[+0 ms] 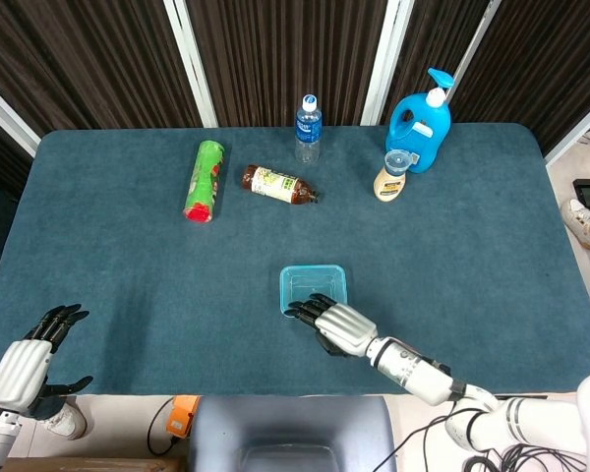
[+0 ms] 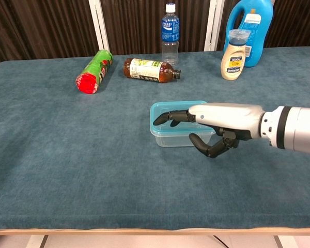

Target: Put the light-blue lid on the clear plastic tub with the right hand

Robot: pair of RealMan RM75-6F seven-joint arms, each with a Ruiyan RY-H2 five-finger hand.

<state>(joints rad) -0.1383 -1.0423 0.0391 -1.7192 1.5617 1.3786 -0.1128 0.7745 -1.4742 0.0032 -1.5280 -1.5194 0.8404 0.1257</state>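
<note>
Item: light-blue lid [image 1: 313, 286], seated flat on the clear plastic tub [image 2: 175, 138], near the table's middle, toward the front edge. The lid's rim is seen aligned with the tub's rim on all visible sides; whether it is pressed fully home cannot be told. The placing is judged done, or very nearly; only a check of the seal and clearing the arm are judged left.

Right hand [image 2: 209, 126]: placed at the tub's near edge, fingers apart and loosely curved, nothing held. In the chest view the fingertips appear over the lid's front rim; contact cannot be confirmed.

Left hand [image 1: 29, 362]: held low off the table's front left corner, fingers spread, empty.

Along the far side: green canister [image 1: 204, 181] lying down, brown bottle [image 1: 278, 185] lying down, water bottle [image 1: 308, 128] upright, squeeze bottle [image 1: 391, 176] upright, blue detergent jug [image 1: 422, 122] upright. All well apart from the tub.
</note>
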